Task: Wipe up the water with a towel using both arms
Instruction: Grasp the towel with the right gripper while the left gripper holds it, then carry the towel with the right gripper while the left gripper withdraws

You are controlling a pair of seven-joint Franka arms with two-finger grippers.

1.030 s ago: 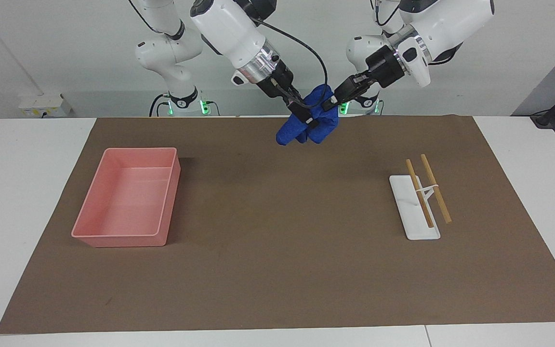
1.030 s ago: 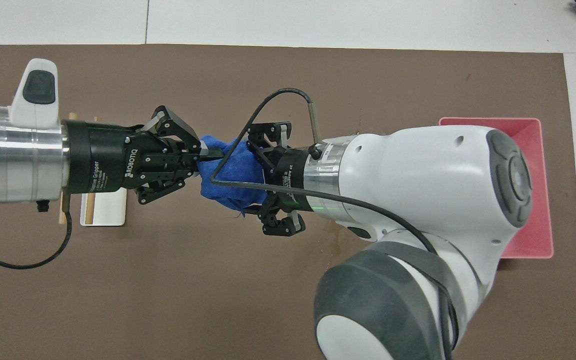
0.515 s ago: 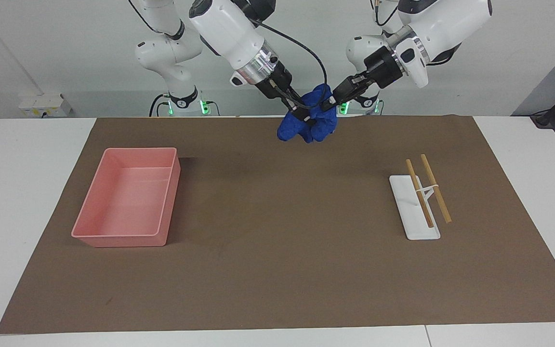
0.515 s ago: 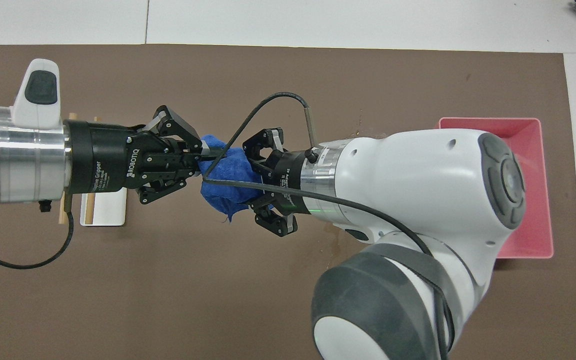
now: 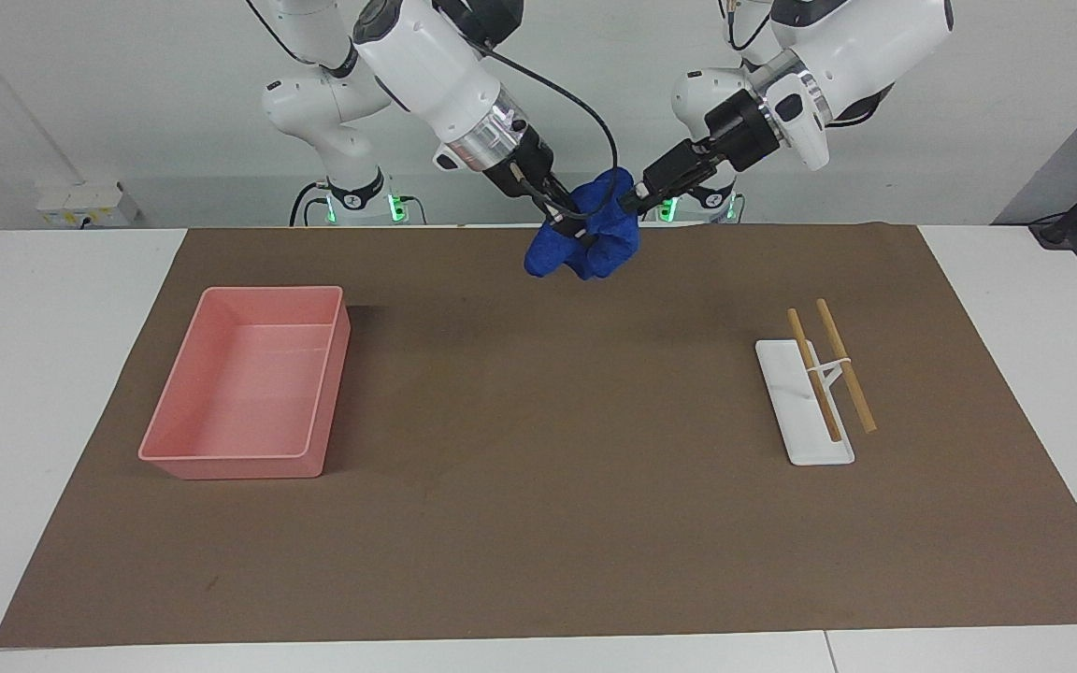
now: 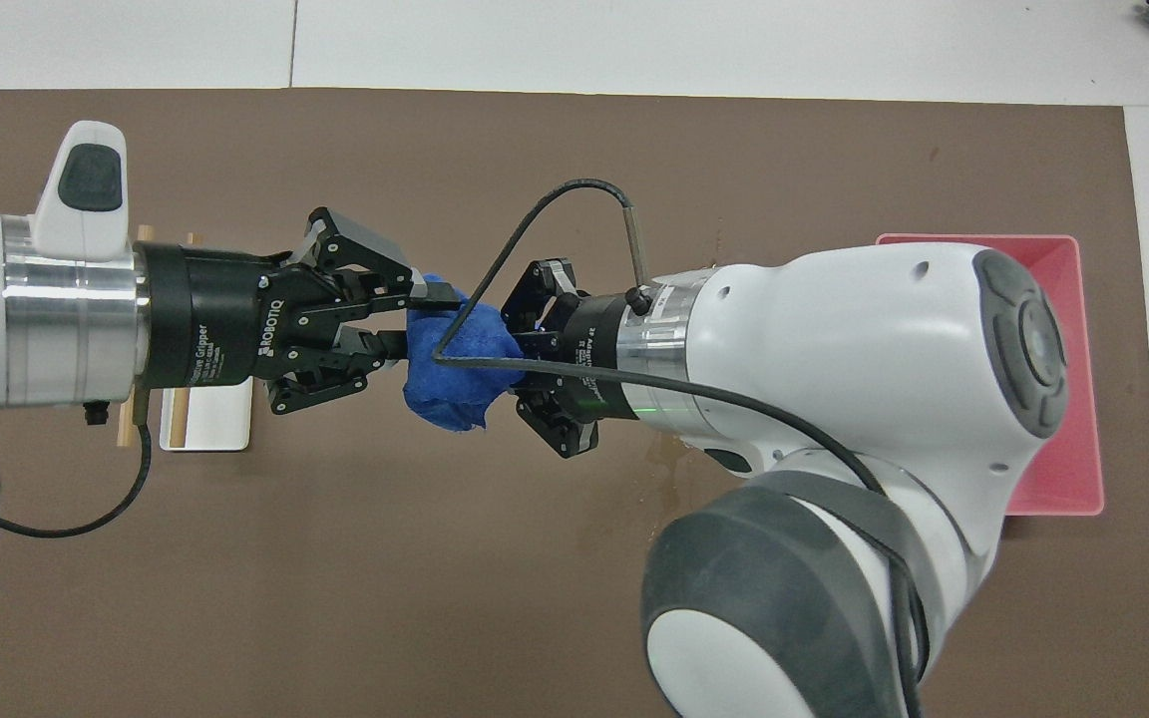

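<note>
The royal-blue towel (image 5: 585, 238) hangs bunched in the air over the middle of the brown mat, midway along the table. It also shows in the overhead view (image 6: 455, 369). My right gripper (image 5: 568, 227) is shut on the towel from the right arm's side (image 6: 510, 364). My left gripper (image 5: 634, 198) is at the towel's upper corner, and in the overhead view (image 6: 425, 319) its fingers stand parted around that corner. Small wet marks (image 6: 672, 477) show on the mat under the right arm.
A pink tray (image 5: 174, 458) sits on the mat toward the right arm's end. A white flat rack (image 5: 805, 439) with two wooden sticks lies toward the left arm's end. The brown mat (image 5: 538, 486) covers most of the table.
The left gripper's fingers have parted; they were pinched on the towel's corner before. The right gripper has closed on the towel.
</note>
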